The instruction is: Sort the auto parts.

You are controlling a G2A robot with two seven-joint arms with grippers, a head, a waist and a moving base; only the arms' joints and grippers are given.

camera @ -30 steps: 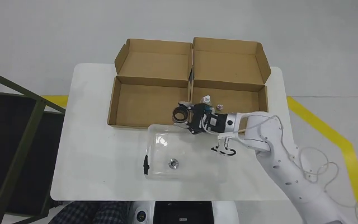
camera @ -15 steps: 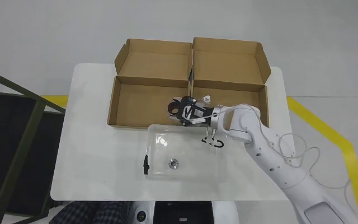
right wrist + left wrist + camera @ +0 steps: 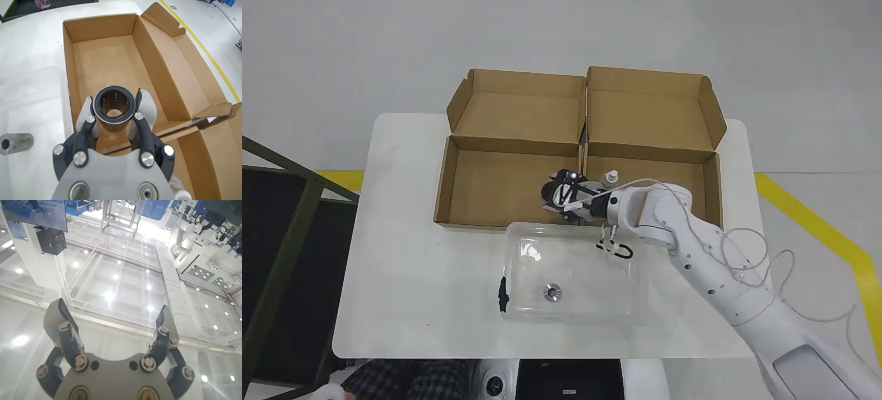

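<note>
My right gripper is shut on a black ring-shaped bearing, held above the near right corner of the left cardboard box. Its floor is bare. A grey metal cylinder lies in the clear plastic tray in front of the boxes. A small black part rests at the tray's left edge. My left gripper is open and points up at the ceiling, holding nothing.
The right cardboard box holds a small white part. Both boxes have lids standing open at the back. The white table has free room left of the tray.
The right gripper has carried the bearing leftward and away from the tray, from the box divider to over the left box's corner.
</note>
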